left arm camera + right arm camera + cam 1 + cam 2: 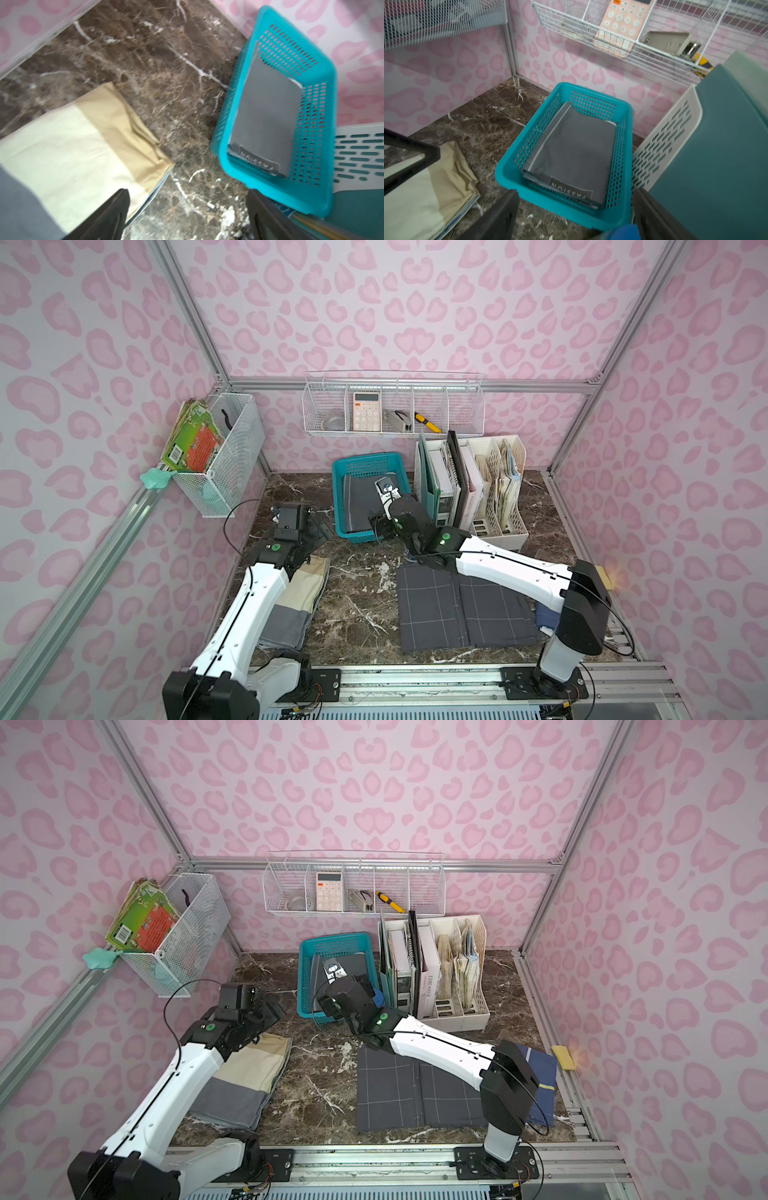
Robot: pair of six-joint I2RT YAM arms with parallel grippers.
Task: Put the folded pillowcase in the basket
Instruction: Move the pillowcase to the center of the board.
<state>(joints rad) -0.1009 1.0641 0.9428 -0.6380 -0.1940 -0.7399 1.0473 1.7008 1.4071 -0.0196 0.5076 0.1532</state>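
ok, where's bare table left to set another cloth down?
Bare marble strip between the beige cloth and the checked cloth; also the back-left corner beside the basket. Crowded: basket to file rack, right front under cloths.

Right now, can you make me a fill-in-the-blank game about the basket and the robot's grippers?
1. The folded grey pillowcase lies ____ the teal basket.
2. Its label reads ____.
3. The left gripper and the right gripper are both ____, holding nothing.
Missing words: inside; PASSION; open.
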